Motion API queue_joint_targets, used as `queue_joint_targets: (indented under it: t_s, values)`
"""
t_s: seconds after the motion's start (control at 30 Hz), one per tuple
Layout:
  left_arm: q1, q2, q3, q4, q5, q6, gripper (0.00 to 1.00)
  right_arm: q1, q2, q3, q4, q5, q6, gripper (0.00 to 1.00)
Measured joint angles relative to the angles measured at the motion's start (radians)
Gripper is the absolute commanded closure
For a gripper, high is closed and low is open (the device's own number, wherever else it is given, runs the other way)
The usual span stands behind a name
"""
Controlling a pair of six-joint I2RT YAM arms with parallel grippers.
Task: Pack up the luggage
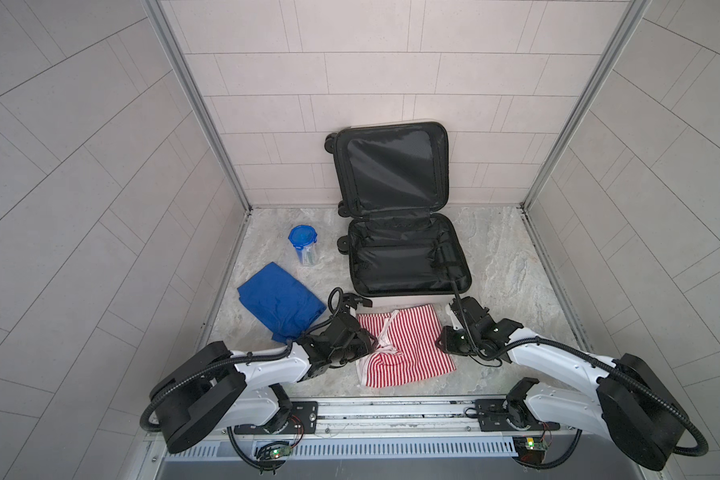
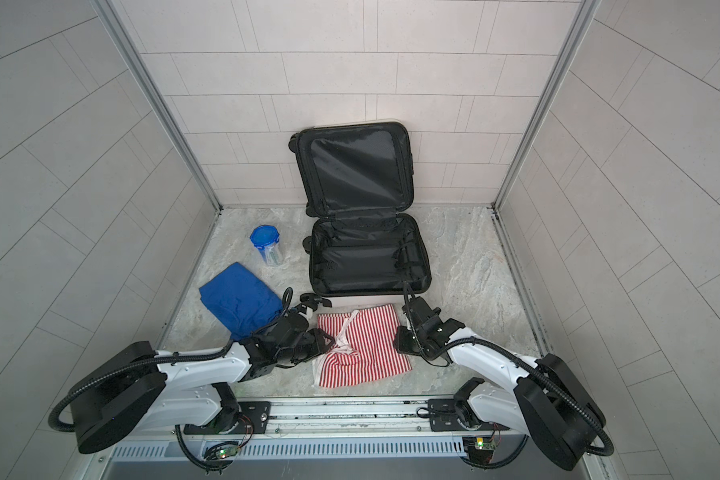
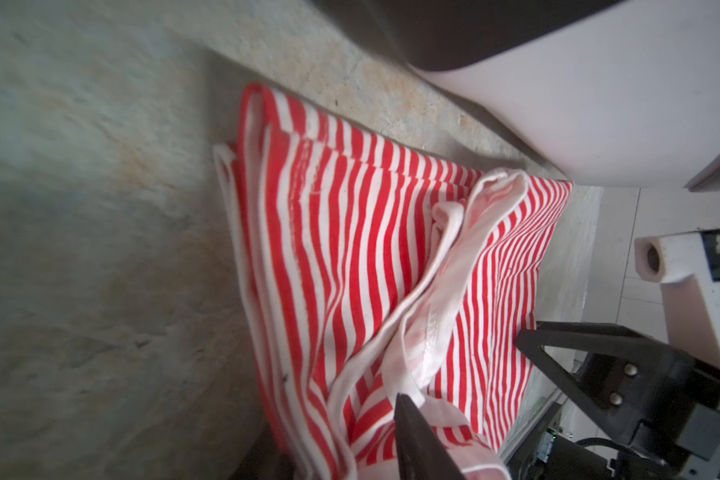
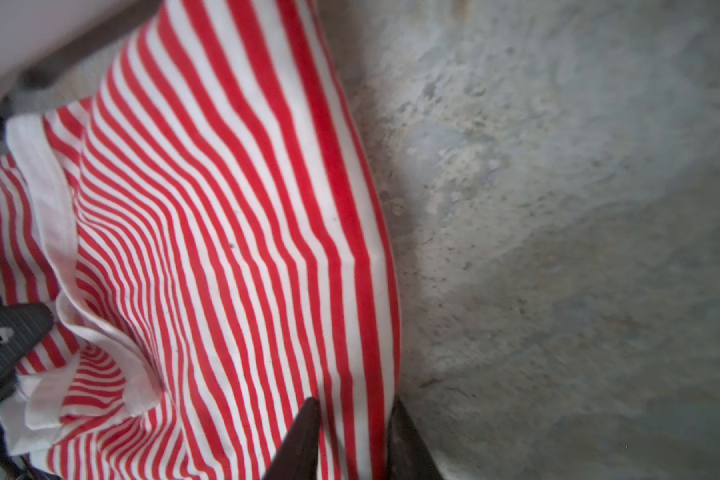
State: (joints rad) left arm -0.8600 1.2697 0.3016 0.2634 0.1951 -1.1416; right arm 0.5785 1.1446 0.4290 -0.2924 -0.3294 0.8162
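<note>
The luggage (image 1: 408,301) (image 2: 366,300) lies open at the back middle, black lining up, with its lid leaning on the rear wall. Its white shell (image 3: 599,104) shows in the left wrist view. Just in front lies a red-and-white striped garment (image 1: 416,345) (image 2: 371,345). My left gripper (image 1: 373,345) (image 3: 341,440) is shut on the garment's bunched left edge; one finger (image 3: 416,440) lies on top and the other is hidden under the cloth. My right gripper (image 1: 439,343) (image 4: 354,415) pinches the garment's (image 4: 225,208) right edge between both fingers.
A folded blue cloth (image 1: 279,301) lies behind the left arm. A clear container with a blue lid (image 1: 304,245) stands behind it, left of the luggage. Tiled walls close the table on three sides. A metal rail (image 1: 391,409) runs along the front.
</note>
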Motion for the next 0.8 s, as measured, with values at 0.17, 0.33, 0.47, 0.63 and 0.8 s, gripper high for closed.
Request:
queue_joint_targets:
  t_s: [0.17,0.33,0.47,0.63,0.8]
  values:
    - [-0.001,0.022,0.001,0.01,0.01,-0.005,0.81,0.029,0.0,0.003,-0.005,0.006,0.019,0.97]
    - [-0.003,0.024,0.003,-0.014,0.018,-0.008,1.0,0.062,0.0,0.018,-0.008,0.018,0.034,1.0]
    - [-0.006,0.01,0.024,-0.08,0.017,-0.005,1.0,0.082,-0.001,0.035,-0.021,0.023,0.046,1.0]
    - [-0.01,-0.045,0.06,-0.198,0.013,0.007,1.0,0.097,-0.037,0.064,-0.058,0.024,0.058,1.0]
    - [-0.018,-0.12,0.109,-0.303,0.0,0.021,1.0,0.104,-0.08,0.121,-0.105,0.022,0.061,1.0]
